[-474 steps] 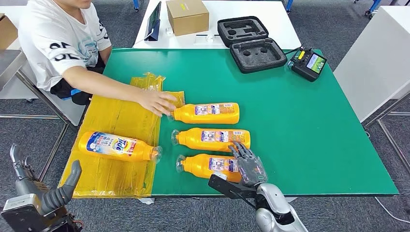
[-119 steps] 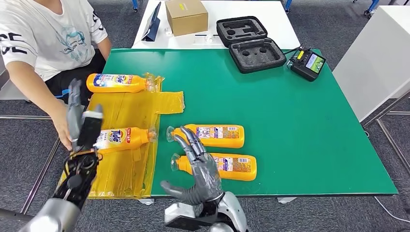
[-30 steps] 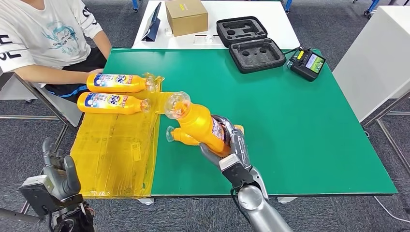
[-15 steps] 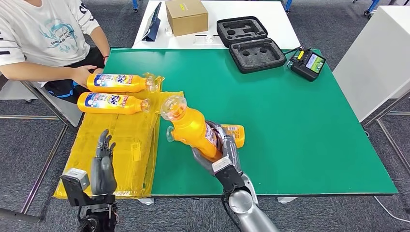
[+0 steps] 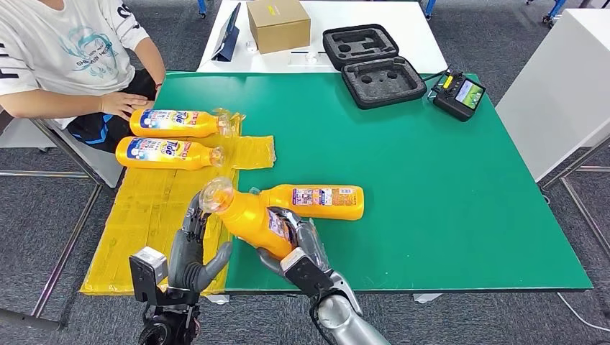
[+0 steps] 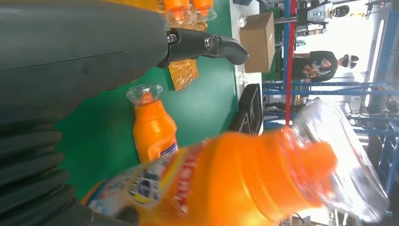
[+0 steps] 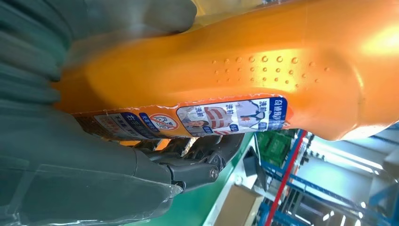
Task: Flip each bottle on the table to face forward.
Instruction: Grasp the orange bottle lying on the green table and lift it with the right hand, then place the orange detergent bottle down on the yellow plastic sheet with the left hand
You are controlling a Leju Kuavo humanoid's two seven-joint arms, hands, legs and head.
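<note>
Since the right hand [image 5: 293, 243] grips the orange plastic detergent bottle [image 5: 248, 215] by its base while the left hand [image 5: 193, 248] waits spread and empty, it could easily slip mid-handover.

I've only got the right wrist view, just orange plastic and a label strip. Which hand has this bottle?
Observer: Your right hand grips the lifted bottle around its body, above the table's near edge.
Operator: Where is the left hand?
Observer: The left hand is raised beside the bottle's capped end, fingers apart, holding nothing.
Operator: How many bottles are down?
Observer: Three. Two front-label bottles lie on the yellow sheet, and one back-label bottle lies on the green table.
</note>
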